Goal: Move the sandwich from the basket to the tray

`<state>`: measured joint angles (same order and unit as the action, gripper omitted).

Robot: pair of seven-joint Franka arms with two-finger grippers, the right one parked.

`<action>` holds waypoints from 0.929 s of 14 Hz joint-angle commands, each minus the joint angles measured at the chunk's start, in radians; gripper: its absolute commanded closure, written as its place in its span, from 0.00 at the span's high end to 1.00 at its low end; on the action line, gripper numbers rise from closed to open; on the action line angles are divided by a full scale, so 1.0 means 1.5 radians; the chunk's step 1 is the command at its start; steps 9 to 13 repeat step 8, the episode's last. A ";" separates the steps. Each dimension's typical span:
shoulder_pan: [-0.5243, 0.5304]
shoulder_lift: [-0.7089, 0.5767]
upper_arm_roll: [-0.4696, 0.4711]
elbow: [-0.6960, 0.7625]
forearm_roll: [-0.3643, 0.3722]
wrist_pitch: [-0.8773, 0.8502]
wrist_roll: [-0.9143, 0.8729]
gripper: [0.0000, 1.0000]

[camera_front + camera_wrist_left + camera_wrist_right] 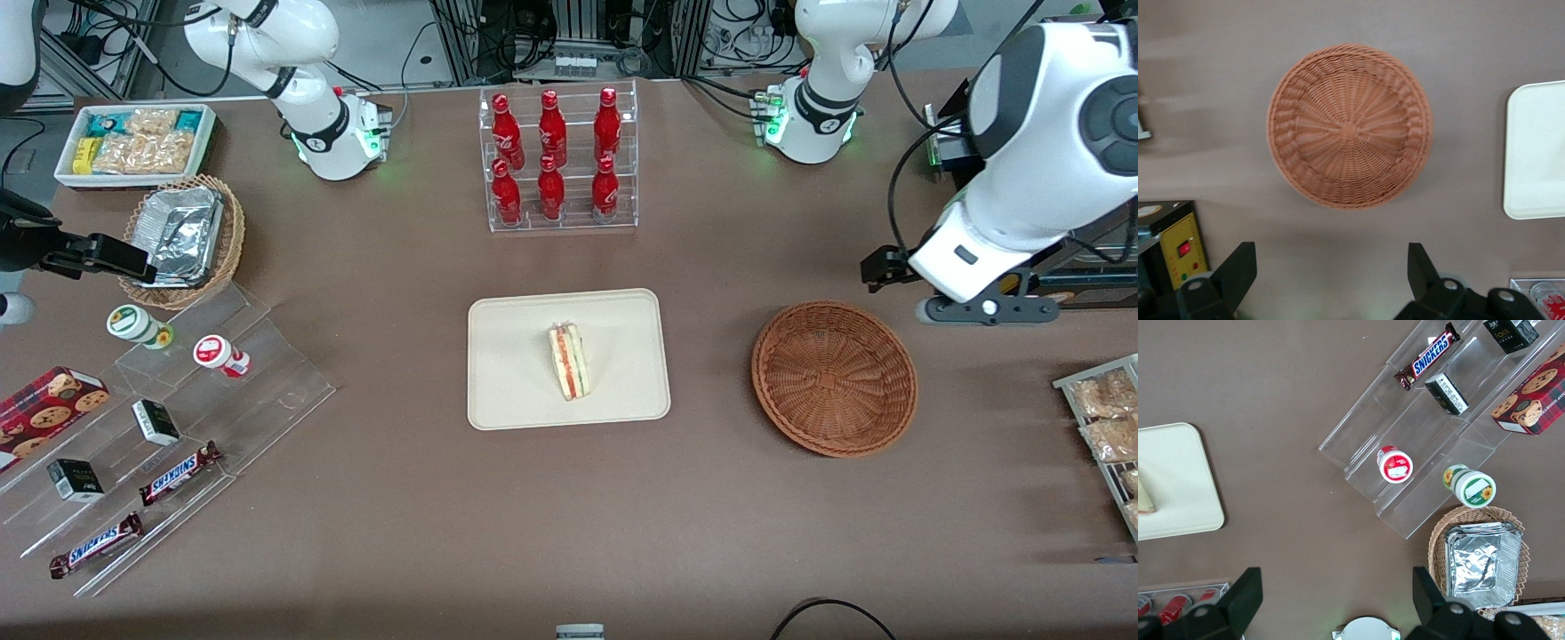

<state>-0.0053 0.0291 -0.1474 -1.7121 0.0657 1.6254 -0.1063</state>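
Brown tabletop (373,498) throughout, crowded at both ends, open in the middle. Little left to go wrong, judging by the layout: sandwich (569,360) already on the tray (516,400), standing on edge near the tray's centre, filling layers facing up. Possible tipping onto a flat face if the table is jolted; possible snag if the working arm sweeps low across the tray on its way out. Working arm raised at its own end of the table, gripper (1331,277) high above the table beside the basket (834,378), fingers spread wide apart, nothing between them.

Containers:
- Clear tiered bottle rack (560,160), farther from the front camera than the tray: six red bottles (551,133) in two rows.
- Clear stepped display (249,382) toward the parked arm's end: two Snickers bars (178,474), small dark boxes (156,422), two round lidded tubs (218,354), and a red cookie box (44,409) alongside.
- Cream tray: the sandwich only.
- Reddish-brown woven basket, well apart from the tray toward the working arm's end: empty, weave visible to the centre in the left wrist view.
- White bin (133,142): snack packets.
- Tan wicker basket (227,240): silver foil containers (178,236).
- Wire rack (1102,418) at the working arm's end: packeted snacks, partly out of frame.
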 commanded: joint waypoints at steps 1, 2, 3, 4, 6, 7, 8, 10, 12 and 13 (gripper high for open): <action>0.043 -0.041 -0.017 -0.021 -0.008 -0.033 0.052 1.00; 0.043 -0.046 -0.016 -0.021 -0.008 -0.035 0.053 1.00; 0.043 -0.047 -0.014 -0.018 -0.008 -0.040 0.054 1.00; 0.043 -0.048 -0.012 -0.014 -0.007 -0.050 0.055 1.00; 0.043 -0.049 -0.009 -0.006 -0.003 -0.059 0.056 1.00; 0.043 -0.051 -0.009 -0.001 -0.003 -0.061 0.056 1.00; 0.043 -0.051 -0.009 0.007 -0.003 -0.069 0.056 1.00; 0.043 -0.051 -0.009 0.007 -0.003 -0.069 0.056 1.00; 0.043 -0.051 -0.009 0.007 -0.003 -0.069 0.056 1.00; 0.043 -0.051 -0.009 0.007 -0.003 -0.069 0.056 1.00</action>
